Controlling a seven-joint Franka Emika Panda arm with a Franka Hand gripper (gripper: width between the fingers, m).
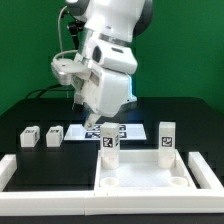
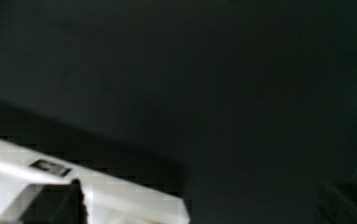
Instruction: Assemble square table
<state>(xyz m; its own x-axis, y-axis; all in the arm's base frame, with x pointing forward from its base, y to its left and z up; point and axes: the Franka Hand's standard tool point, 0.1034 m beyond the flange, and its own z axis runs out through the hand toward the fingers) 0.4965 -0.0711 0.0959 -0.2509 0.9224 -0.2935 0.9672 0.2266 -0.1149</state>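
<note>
The white square tabletop (image 1: 140, 176) lies at the front of the table, towards the exterior view's right. Two tagged white legs stand upright on it, one at its far left corner (image 1: 110, 144) and one at its far right corner (image 1: 167, 139). Two more legs (image 1: 29, 137) (image 1: 54, 135) lie loose on the black table at the exterior view's left. My gripper (image 1: 93, 120) hangs just behind the left standing leg, open and holding nothing. The wrist view is mostly dark, with one dark finger (image 2: 50, 205) over a white surface (image 2: 113, 195) that carries a small tag.
White border rails (image 1: 40, 182) run along the front and left of the work area. The marker board (image 1: 93, 131) lies on the black table behind the tabletop, partly hidden by the arm. A green wall stands behind.
</note>
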